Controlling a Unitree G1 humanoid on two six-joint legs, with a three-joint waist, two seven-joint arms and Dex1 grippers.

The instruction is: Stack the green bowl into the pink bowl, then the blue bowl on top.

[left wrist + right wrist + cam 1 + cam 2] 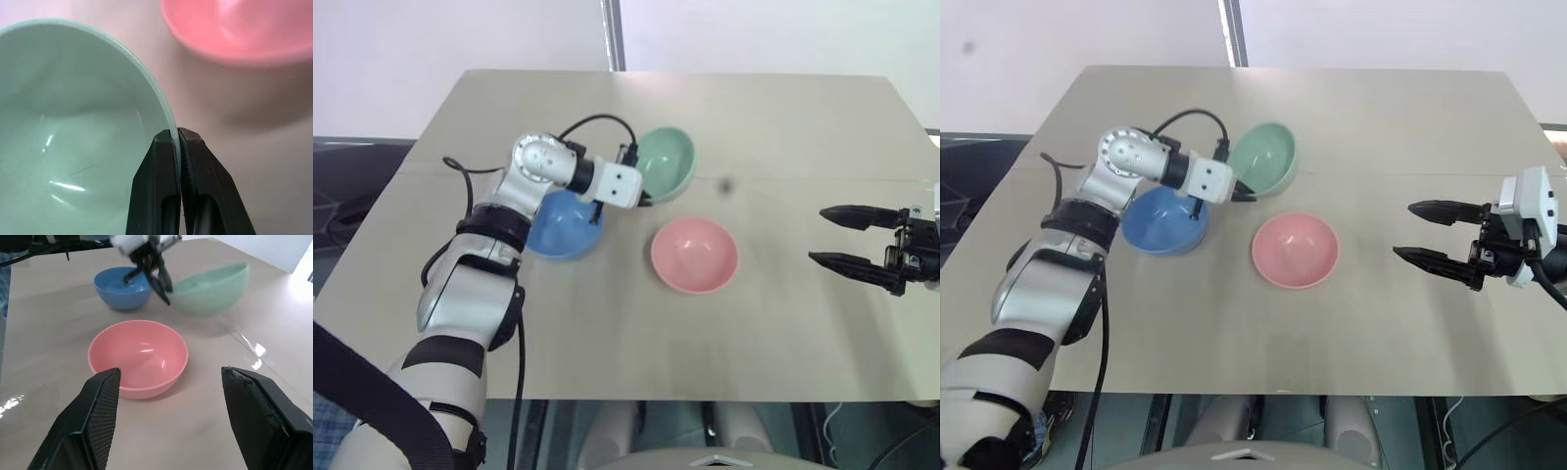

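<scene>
Left pincer (178, 134) clamps green bowl (73, 122) rim, tilted; right pincer (166, 377) wide; no writing visible.

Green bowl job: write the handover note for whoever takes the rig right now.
Left hand: shut on the rim of the green bowl, which is tilted and lifted off the table.
Right hand: open, holding nothing, apart from the bowls at the table's right side.
Pink bowl: upright, with nothing in it, mid-table.
Blue bowl: upright on the table beside the green one, under the left arm.
Done: green bowl gripped.
Left: set green into pink, then blue on top.
</scene>
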